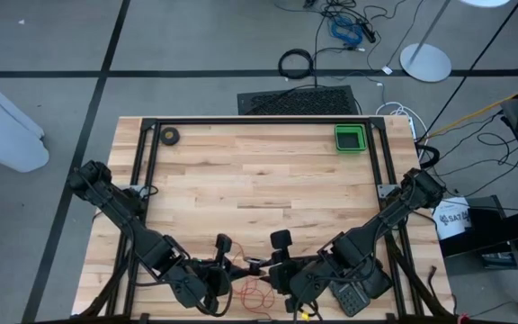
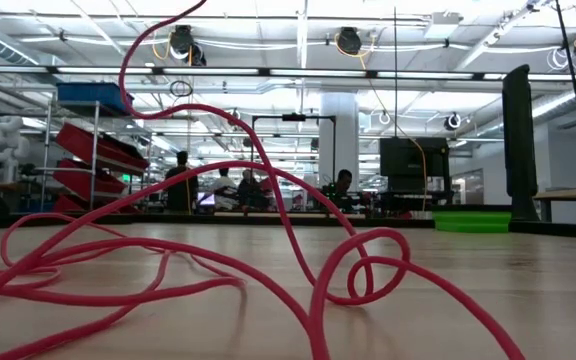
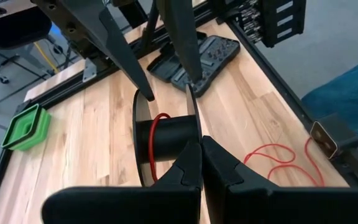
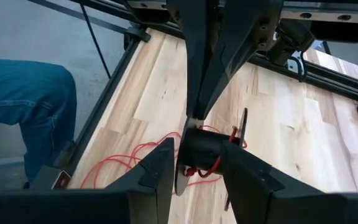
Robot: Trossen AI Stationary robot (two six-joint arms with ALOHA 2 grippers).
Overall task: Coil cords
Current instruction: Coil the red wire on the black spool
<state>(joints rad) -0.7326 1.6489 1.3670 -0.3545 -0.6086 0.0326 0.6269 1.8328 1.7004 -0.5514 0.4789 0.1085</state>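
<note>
We are clamping the left gripper on the spool; right gripper, jaws apart, straddling it. Red cord is sprawling beside it near the surface edge; tray lying well apart.

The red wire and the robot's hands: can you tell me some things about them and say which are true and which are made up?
1. The red wire lies loose on the wooden table. True.
2. The left gripper is wide open. False: it is shut on the black spool.
3. The green tray sits at a far corner of the table. True.
4. The green tray is full of red wire. False: no wire shows in it.
5. The right gripper has its fingers apart. True.
</note>
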